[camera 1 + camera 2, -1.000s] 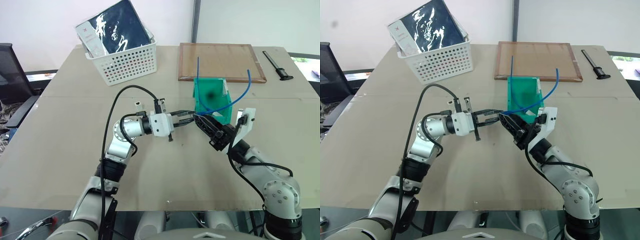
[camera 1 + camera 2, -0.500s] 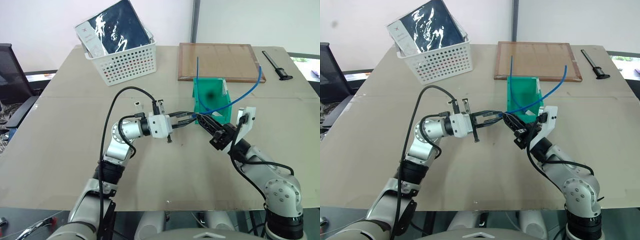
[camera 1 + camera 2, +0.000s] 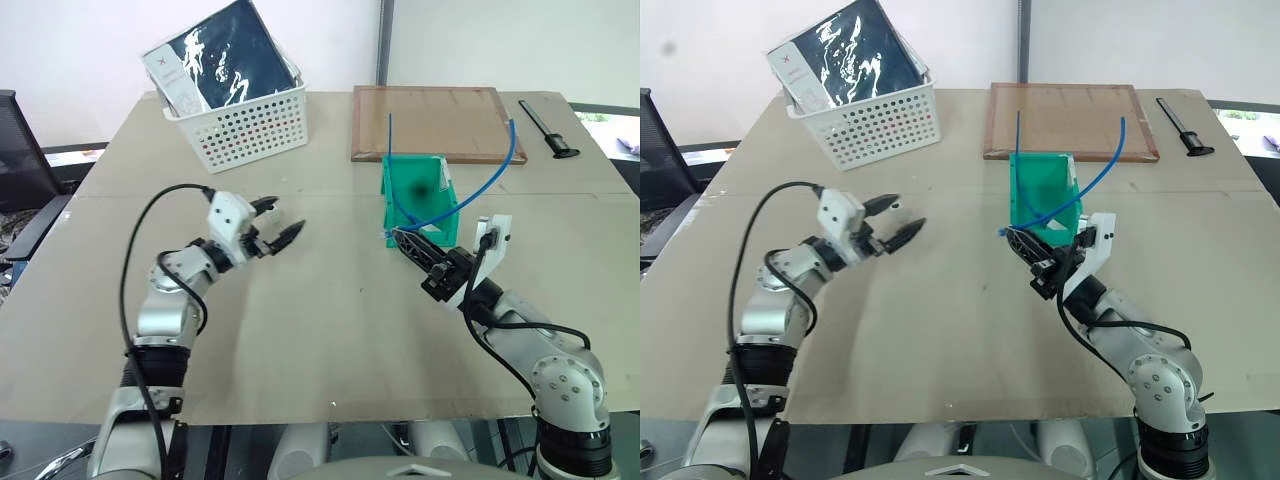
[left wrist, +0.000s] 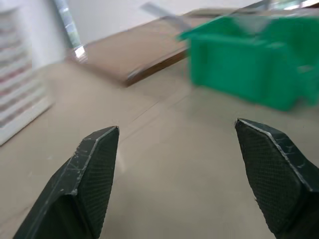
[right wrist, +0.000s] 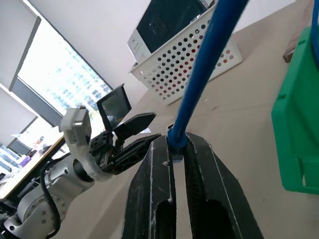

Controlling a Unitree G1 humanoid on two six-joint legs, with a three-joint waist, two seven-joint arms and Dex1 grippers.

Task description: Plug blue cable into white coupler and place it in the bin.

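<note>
Left gripper [image 3: 281, 231] hangs over the table [image 3: 330, 330] with fingers spread wide, holding nothing. Right gripper [image 3: 402, 240] is clamped on the blue cable [image 3: 455, 205], just in front of the green bin [image 3: 418, 196]; the cable arcs up over the bin.

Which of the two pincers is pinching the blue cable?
The right pincer, the one beside the green bin. Its fingers are squeezed shut on the blue cable. The left pincer is wide open with nothing in it, off to the side.
</note>
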